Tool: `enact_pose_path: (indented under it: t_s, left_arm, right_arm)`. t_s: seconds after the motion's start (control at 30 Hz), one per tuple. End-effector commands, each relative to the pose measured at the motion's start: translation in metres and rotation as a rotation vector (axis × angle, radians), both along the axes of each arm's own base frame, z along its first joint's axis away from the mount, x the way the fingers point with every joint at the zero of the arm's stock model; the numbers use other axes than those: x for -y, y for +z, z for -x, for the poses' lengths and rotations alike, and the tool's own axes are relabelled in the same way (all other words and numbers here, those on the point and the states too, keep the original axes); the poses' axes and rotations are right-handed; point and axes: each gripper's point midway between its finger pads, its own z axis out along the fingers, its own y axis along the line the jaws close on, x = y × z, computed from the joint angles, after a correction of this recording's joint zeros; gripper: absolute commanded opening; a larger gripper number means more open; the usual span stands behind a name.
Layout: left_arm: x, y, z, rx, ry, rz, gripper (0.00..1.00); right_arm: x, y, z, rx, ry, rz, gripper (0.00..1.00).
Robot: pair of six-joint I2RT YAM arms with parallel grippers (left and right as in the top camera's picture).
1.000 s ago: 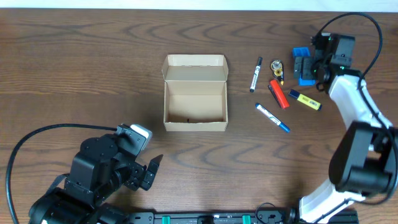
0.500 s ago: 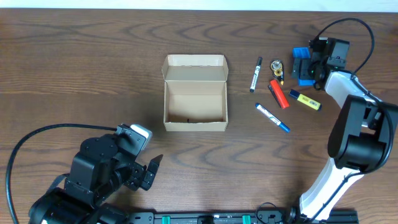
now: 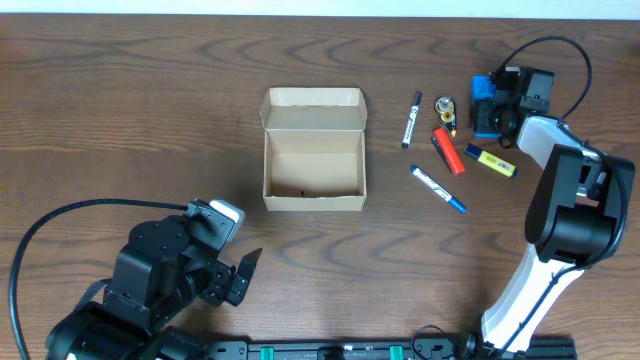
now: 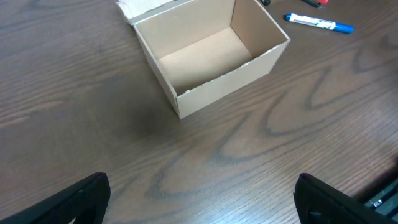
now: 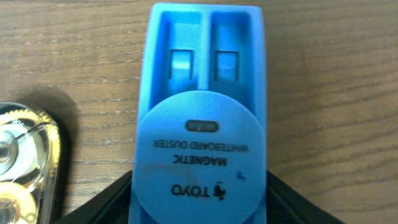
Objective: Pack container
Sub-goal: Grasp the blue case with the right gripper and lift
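The container (image 3: 314, 202) is a tan cardboard box standing open and empty at mid-table, its flap lid folded back. It also shows in the left wrist view (image 4: 230, 84). My right gripper (image 3: 492, 108) is at the far right, down over a blue magnetic whiteboard duster (image 3: 483, 90). In the right wrist view the fingers (image 5: 199, 208) press both sides of the duster (image 5: 202, 93), which lies on the table. My left gripper (image 3: 240, 275) is open and empty near the front edge, and in the left wrist view (image 4: 199, 199) it is below the box.
Between box and duster lie a black marker (image 3: 411, 120), a correction tape roller (image 3: 444, 110), a red stapler (image 3: 448, 150), a yellow highlighter (image 3: 490, 160) and a blue marker (image 3: 438, 188). The roller (image 5: 25, 162) lies just left of the duster.
The right wrist has shifted down and slightly to the left over the duster, and the arm has swung round. The left arm, the box and the pens have not moved.
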Motion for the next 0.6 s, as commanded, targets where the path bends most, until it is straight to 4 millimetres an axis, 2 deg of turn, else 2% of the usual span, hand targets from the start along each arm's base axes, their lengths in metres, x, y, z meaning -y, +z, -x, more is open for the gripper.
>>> enact_pose_path:
  t_s: [0.0,0.13,0.23,0.33,0.43,0.57]
  left_arm:
    - [0.0,0.007,0.0,0.012,0.007,0.012,0.95]
    - [0.0,0.006,0.0,0.012,0.007,0.012,0.95]
    - [0.0,0.006,0.0,0.011,0.007,0.012,0.95]
    - [0.0,0.006,0.0,0.011,0.007,0.012,0.95]
    - [0.0,0.007,0.0,0.012,0.007,0.012,0.95]
    - [0.0,0.006,0.0,0.012,0.007,0.012,0.95]
  right_arm:
    - [0.0,-0.006,0.002,-0.025,0.004,-0.001,0.47]
    - [-0.003,-0.005,0.008,-0.052,-0.03,-0.032,0.36]
    - [-0.008,0.019,0.009,-0.031,-0.028,-0.033,0.35]
    - [-0.014,0.063,0.006,0.037,-0.013,-0.019,0.37]
    - [-0.026,0.124,0.007,0.14,0.011,-0.001,0.38]
    - [-0.062,0.194,0.02,0.251,0.084,0.002,0.37]
